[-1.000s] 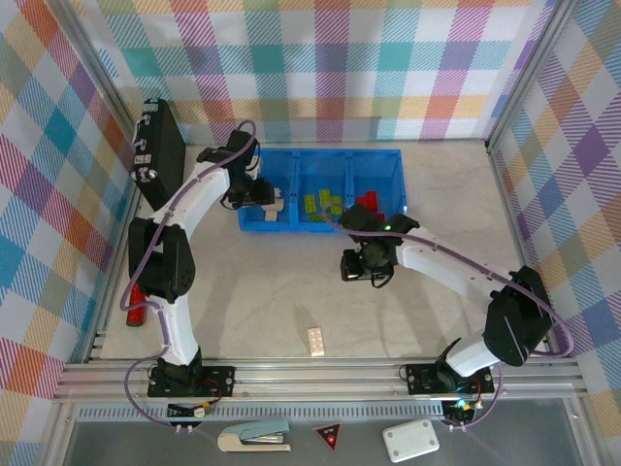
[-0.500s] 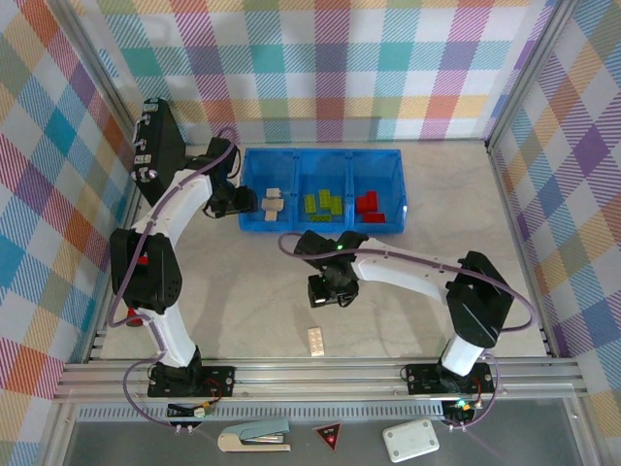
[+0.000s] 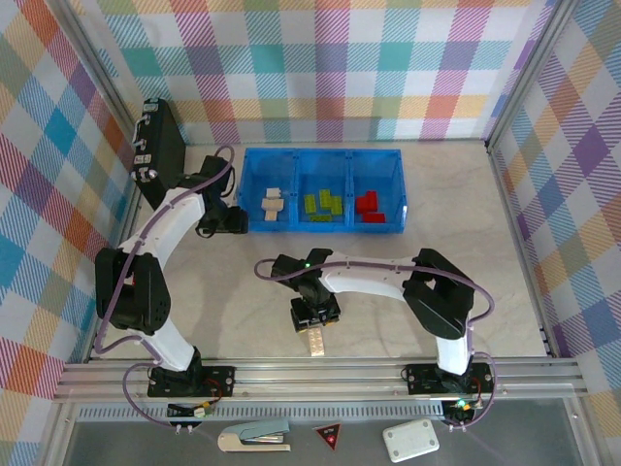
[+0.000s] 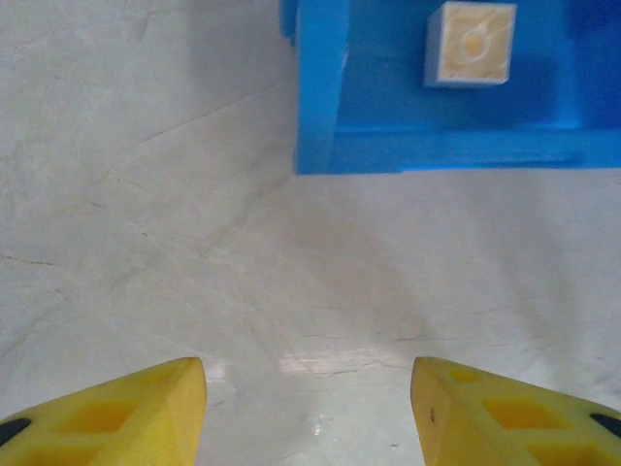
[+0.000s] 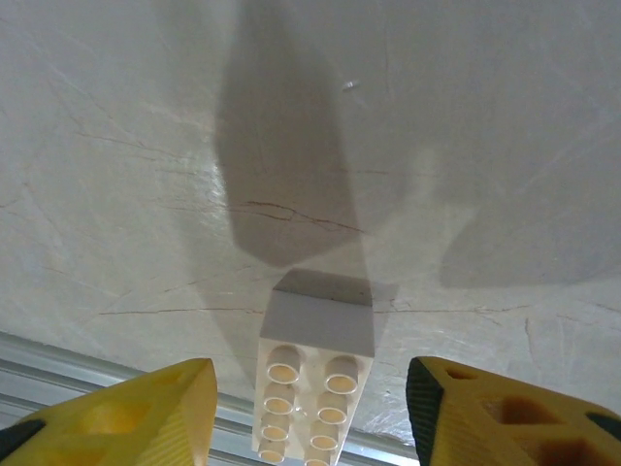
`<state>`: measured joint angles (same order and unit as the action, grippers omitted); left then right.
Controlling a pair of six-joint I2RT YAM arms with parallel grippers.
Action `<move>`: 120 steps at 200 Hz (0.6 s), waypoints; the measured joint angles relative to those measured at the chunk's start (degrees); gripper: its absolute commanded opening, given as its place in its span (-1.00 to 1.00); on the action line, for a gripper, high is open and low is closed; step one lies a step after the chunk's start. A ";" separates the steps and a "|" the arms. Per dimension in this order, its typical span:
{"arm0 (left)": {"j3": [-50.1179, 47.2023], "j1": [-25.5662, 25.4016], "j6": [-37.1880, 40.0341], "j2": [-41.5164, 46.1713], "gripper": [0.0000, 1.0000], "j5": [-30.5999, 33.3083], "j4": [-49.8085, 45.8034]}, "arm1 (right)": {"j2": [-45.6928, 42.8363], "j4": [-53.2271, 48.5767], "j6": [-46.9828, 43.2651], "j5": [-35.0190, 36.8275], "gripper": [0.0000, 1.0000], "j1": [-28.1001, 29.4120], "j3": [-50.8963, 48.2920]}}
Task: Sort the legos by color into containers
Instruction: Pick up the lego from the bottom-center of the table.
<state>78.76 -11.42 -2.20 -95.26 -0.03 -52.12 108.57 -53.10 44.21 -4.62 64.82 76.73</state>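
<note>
A cream lego [image 5: 312,383] lies studs up on the pale surface [image 3: 223,301], alone at its near edge beside the metal rail and well apart from the other bricks. The right gripper [image 3: 315,326] hangs over it with jaws spread wide; in the right wrist view the yellow fingers [image 5: 146,408] stand either side of the brick, with a gap on each side, grasping nothing.

Toward the far side sits the blue tray [image 3: 320,151], its three compartments side by side. The left one holds cream bricks [image 3: 273,203], the middle one lime green bricks [image 3: 323,202], the right one red bricks [image 3: 368,203].

The left gripper [image 4: 309,374] is released and empty, its jaws apart above bare surface just outside the tray's near left corner. The left wrist view shows that corner and one cream brick inside the left compartment.

A black case [image 3: 160,146] leans at the far left, beside the plaid wall. On the ledge below the arm bases lie a stapler [image 3: 254,437], a small red triangle sign [image 3: 329,436] and a white box [image 3: 410,441].
</note>
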 measured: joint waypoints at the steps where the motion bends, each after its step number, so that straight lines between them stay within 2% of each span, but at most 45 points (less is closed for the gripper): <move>1: -0.11 0.00 0.04 0.00 0.16 0.09 0.00 | 0.02 -0.02 0.00 -0.02 0.15 0.00 0.00; 64: -0.63 0.22 0.39 -0.02 0.15 0.59 1.36 | 2.58 0.00 1.60 -3.06 0.08 1.27 -0.13; 120: -0.63 0.33 0.39 -0.79 0.15 0.55 1.31 | 3.43 0.07 2.08 -3.65 -0.10 1.27 -0.66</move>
<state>78.13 -11.09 -1.80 -96.05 0.51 -50.81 112.01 -53.04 46.28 -8.27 66.08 76.07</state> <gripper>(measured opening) 0.576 0.463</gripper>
